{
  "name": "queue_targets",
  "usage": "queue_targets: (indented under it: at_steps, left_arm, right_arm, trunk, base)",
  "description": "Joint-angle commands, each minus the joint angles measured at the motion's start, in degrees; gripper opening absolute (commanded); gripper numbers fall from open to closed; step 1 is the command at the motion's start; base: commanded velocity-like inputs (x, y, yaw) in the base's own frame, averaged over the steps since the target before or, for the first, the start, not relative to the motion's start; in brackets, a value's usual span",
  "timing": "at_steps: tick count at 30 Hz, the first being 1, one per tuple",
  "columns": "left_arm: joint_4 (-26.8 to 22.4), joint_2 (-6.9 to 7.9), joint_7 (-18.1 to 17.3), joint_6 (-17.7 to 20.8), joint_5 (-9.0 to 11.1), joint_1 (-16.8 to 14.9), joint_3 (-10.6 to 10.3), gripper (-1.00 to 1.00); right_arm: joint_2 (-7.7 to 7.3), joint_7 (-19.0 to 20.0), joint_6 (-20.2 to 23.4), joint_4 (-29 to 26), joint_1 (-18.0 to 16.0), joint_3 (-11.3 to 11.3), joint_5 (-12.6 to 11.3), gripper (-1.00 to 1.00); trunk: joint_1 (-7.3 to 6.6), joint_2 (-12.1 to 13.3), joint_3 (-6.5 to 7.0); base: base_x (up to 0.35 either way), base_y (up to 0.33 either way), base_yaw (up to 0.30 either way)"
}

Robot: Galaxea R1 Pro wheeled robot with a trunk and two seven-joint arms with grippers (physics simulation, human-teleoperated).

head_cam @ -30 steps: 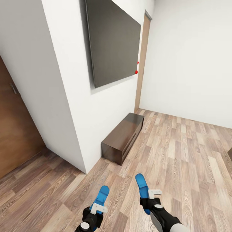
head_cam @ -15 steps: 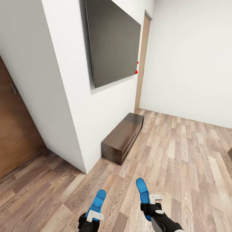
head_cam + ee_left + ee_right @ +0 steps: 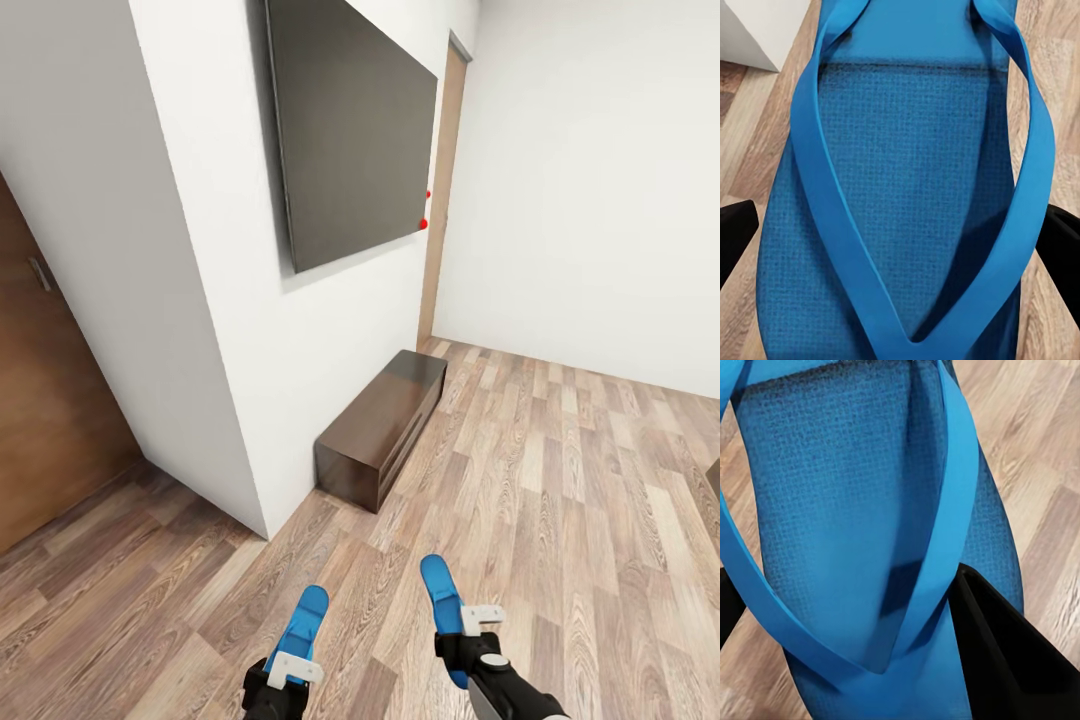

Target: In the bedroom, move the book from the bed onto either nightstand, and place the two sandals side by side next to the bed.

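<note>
Counting two blue sandals, one per hand; the left hand (image 3: 283, 672) is pinched on the left sandal (image 3: 305, 618), the right hand (image 3: 470, 630) clamped on the right sandal (image 3: 441, 592); both are carried above the wood floor (image 3: 560, 480); one dark low bench (image 3: 380, 425) stands against the wall.

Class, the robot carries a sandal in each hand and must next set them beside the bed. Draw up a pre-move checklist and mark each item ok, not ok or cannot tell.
1. Left hand grips its blue sandal: ok, sandal sits between the fingers in the left wrist view.
2. Right hand grips the other sandal: ok.
3. Bed in sight: not ok; ahead are a wall-mounted dark panel and a low dark bench.
4. Wood floor ahead free of obstacles: ok.
5. Book already moved: cannot tell.
</note>
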Motion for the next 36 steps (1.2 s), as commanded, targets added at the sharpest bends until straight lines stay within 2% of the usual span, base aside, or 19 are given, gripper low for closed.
queue_targets:
  at_steps: [1, 8, 36]
  left_arm:
    - [0.06, 0.03, 0.36, -0.24, 0.59, -0.06, -0.50, -1.00]
    - [0.06, 0.07, 0.35, -0.28, 0.60, -0.06, -0.50, -1.00]
    - [0.06, 0.07, 0.26, -0.28, 0.54, -0.06, -0.59, -1.00]
  right_arm:
    - [0.05, -0.29, -0.03, 0.01, -0.03, 0.12, -0.06, -1.00]
    - [0.32, -0.26, 0.06, 0.05, 0.02, 0.29, -0.03, -1.00]
    - [0.29, -0.22, 0.08, 0.14, 0.03, 0.32, 0.05, -1.00]
  trunk:
    - [0.01, -0.06, -0.07]
    - [0.01, -0.06, -0.07]
    - [0.01, -0.06, -0.07]
  base:
    - [0.000, 0.000, -0.021]
    - [0.000, 0.000, -0.177]
    - [0.000, 0.000, -0.295]
